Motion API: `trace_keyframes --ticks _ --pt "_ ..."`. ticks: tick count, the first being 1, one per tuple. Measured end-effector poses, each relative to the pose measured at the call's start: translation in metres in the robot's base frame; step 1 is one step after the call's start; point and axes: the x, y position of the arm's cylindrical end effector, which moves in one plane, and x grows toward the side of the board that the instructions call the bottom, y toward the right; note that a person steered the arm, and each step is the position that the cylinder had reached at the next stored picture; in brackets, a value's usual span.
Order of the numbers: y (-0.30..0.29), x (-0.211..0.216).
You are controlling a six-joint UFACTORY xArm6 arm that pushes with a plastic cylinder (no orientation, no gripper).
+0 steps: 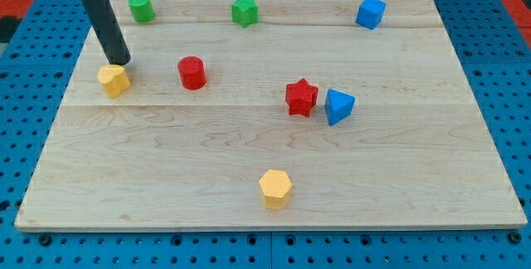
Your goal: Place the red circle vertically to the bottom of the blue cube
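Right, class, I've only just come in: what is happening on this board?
An arm with a dark rod pushes blocks on a wooden board. My tip sits just above the yellow block at the view's left. The red circle stands to its right, untouched, far from the blue cube at the view's top right.

A single dark rod descends from the view's top left corner, where its mount is cut off by the frame edge. The rod leans slightly, its lower part angling toward the view's right as it comes down. My tip (122,61) sits at the rod's lowest point, at table level. No other part of the arm shows.
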Motion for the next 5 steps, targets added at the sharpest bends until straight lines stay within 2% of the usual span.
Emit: trace_keyframes --ticks 5 --pt "-0.0046 -0.0044"
